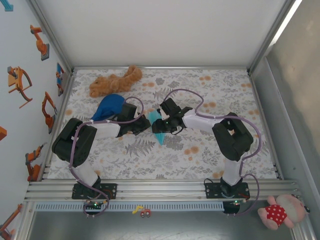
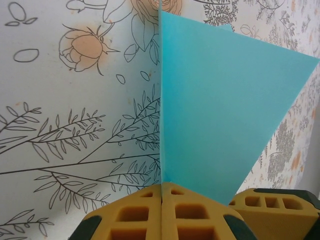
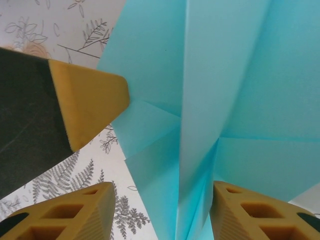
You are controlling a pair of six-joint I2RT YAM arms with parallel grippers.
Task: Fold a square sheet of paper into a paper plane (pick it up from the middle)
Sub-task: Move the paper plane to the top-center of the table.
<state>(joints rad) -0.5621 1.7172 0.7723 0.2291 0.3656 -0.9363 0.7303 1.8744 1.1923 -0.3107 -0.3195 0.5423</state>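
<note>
- Paper plane [image 1: 157, 128]: I see a narrow light cyan dart, creased lengthwise, at the middle of the table between the two claws, with its point toward the near edge.
- In the right wrist view its folds run lengthwise, with sharp creases and flaps spreading to both sides. In the left wrist view one flap stands upright as a flat triangle.
- I cannot tell whether it rests on the cloth or hangs just above it.
- Left claw [image 2: 162, 187] is closed tight, its yellow fingers pressed together on the plane's edge, which rises straight out of the seam between them.
- Right claw [image 3: 162, 186] stands apart, a finger on either side of the plane's central fold. I see cloth between the left finger and the paper.
- Both forearms meet over the plane from above and hide part of it.
- A dark blue dome [image 1: 109, 106] lies just beside the left wrist, on its far side.
- A brown plush toy [image 1: 115, 81] lies beyond the dome, near the far edge.
- A pink plush toy [image 1: 280, 210] sits off the table at the near right.
- A floral tablecloth [image 1: 210, 150] covers the table. Metal rails [image 1: 160, 187] carry the arm bases, and a white wall [image 1: 160, 30] closes the back.
</note>
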